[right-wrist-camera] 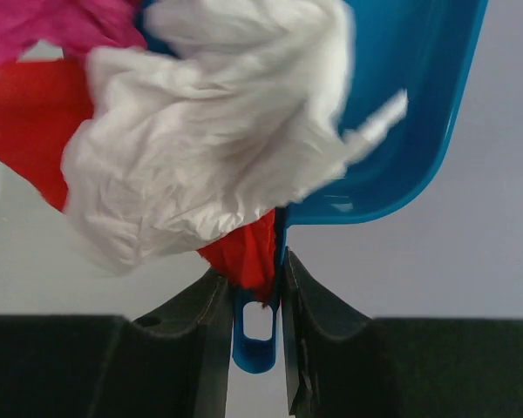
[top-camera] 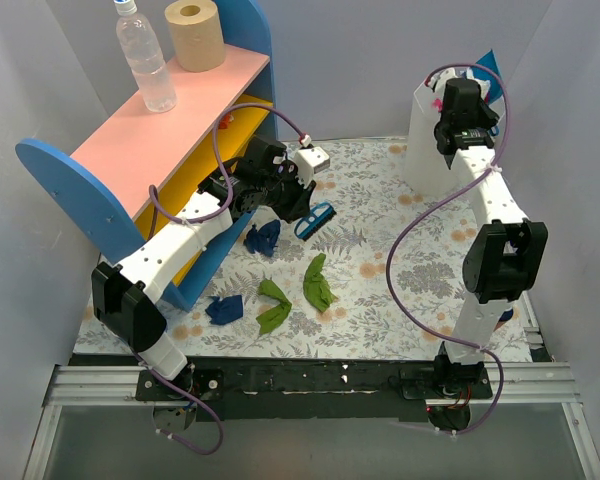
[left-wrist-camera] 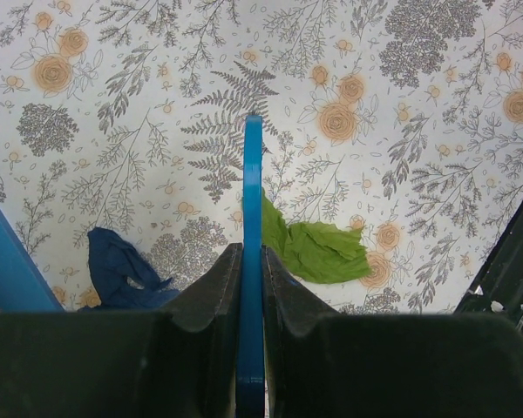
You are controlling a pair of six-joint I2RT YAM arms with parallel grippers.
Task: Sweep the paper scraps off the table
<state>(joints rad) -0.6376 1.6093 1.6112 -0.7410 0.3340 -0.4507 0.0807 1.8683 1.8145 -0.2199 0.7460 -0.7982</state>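
Observation:
Two green paper scraps and two navy ones lie on the flowered table. My left gripper is shut on a small blue hand brush, held above the table just beyond the scraps. In the left wrist view the brush points away between the shut jaws, with a green scrap and a navy scrap below. My right gripper is shut on the blue dustpan by its handle, raised over a white bin. White, red and magenta scraps are in the pan.
A pink-and-yellow shelf with blue ends stands at the left, right beside my left arm, with a water bottle and a paper roll on top. Grey walls close in the back and sides.

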